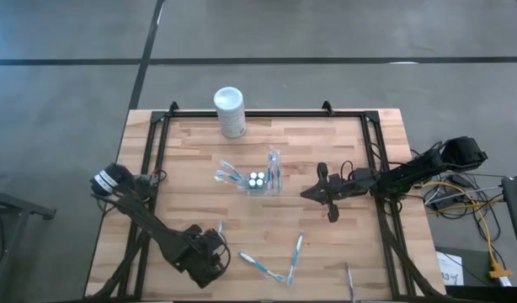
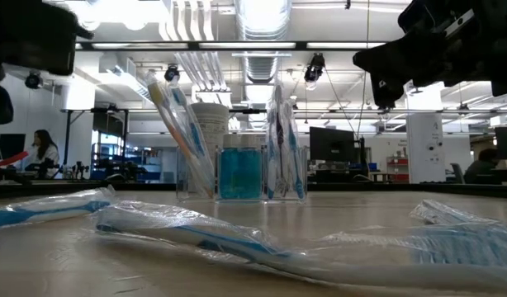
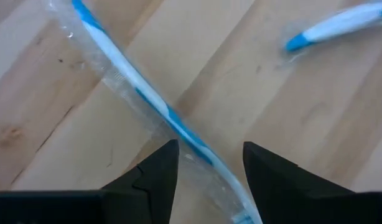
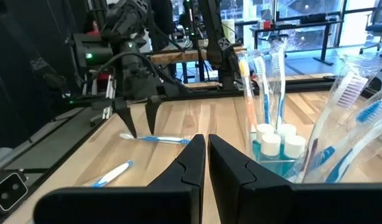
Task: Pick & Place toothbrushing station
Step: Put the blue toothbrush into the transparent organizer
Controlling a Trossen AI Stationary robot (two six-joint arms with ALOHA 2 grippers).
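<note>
White canister [image 1: 230,111] at the table's [image 1: 191,168] far edge; wrapped toothbrushes [image 1: 296,255] loose near the front.

The table [image 1: 191,160] is pale wood in planked strips, smooth and matt, with visible grain. The holder [image 2: 241,173] is clear, glossy plastic. Toothbrushes [image 3: 147,102] lie in crinkled, shiny see-through wrap. The canister [image 1: 230,111] looks like smooth white plastic. The gripper fingers [image 4: 241,171] are matt black plastic.
</note>
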